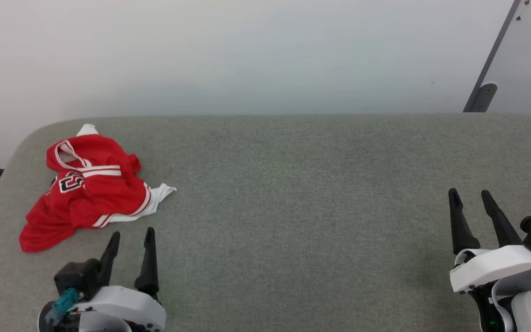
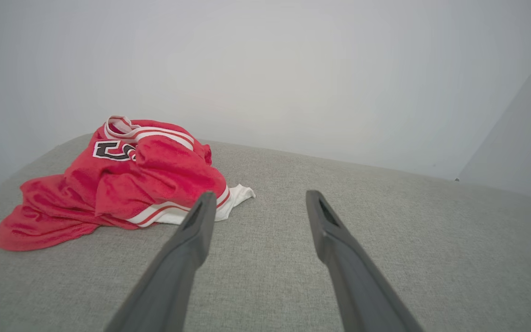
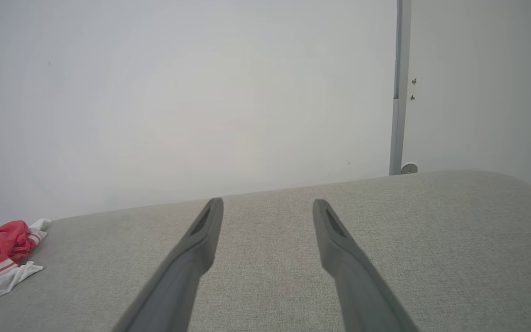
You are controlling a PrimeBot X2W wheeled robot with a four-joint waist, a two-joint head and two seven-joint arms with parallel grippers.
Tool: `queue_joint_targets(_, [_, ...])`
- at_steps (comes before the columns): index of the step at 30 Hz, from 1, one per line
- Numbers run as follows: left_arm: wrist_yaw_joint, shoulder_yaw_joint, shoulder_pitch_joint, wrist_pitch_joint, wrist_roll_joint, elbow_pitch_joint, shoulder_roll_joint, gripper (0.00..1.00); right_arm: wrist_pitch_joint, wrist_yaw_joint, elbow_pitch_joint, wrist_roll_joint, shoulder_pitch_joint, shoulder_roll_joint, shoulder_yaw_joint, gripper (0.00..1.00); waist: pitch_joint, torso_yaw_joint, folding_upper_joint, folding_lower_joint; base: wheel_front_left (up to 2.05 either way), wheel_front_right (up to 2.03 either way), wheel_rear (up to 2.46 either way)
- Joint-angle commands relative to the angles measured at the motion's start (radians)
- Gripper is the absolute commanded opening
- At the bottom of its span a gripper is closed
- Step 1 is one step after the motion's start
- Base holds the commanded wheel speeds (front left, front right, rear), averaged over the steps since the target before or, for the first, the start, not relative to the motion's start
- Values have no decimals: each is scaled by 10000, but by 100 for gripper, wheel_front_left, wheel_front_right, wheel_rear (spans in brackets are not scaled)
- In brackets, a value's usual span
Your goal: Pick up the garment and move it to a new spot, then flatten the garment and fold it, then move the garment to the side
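Left gripper (image 1: 133, 231) sits nearest, low over the near-left part of the grey padded surface (image 1: 293, 207), fingers spread wide, nothing between them. Right gripper (image 1: 469, 191) at the surface's near-right edge, fingers likewise spread and empty.

Garment (image 1: 90, 193): red heap on the surface's far-left corner area, crumpled. Neck trim faces the back edge, part of the lettering (image 1: 69, 182) shows, and one white sleeve (image 1: 159, 193) pokes out toward the surface's middle. Left fingertips are just short of the heap, not touching. Pickup not begun.

Risks, as I judge them:
- Heap is layered and folded over itself. A pinch on the top ridge may take one layer only, so the rest drags or slips free on the lift.
- Sleeve is the closest bit to the left fingers. Grabbing it alone would leave the shirt hanging twisted and harder to flatten.
- Heap lies near the surface's left edge, so a sideways nudge before the fingers close could push the hem over.
- Right gripper is well apart from the heap. A long reach across the surface risks crowding the left arm.
- Fabric looks like soft plush and could snag on a fingertip at release.
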Motion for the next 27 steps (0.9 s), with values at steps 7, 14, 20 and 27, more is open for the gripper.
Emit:
queue_joint_targets(7, [-188, 179, 7, -215, 802, 4, -101, 100, -236, -8, -75, -397, -125, -63, -111, 100, 0, 11, 0, 0, 0, 0, 0])
queue_joint_targets(14, [-356, 286, 26, -349, 1384, 192, -180, 100, -379, -8, -54, -686, -114, -70, -191, 100, -6, 42, 0, 0, 0, 0, 0])
queue_joint_targets(20, [-463, 437, 1, -467, 1839, 213, -277, 100, -504, -9, -74, -898, -150, -77, -255, 100, 5, 92, 0, 0, 0, 0, 0])
queue_joint_targets(27, [-628, 682, -118, -586, 2198, 263, -451, 100, -615, -9, -81, -878, 6, 19, -380, 100, -13, 365, 0, 0, 0, 0, 0])
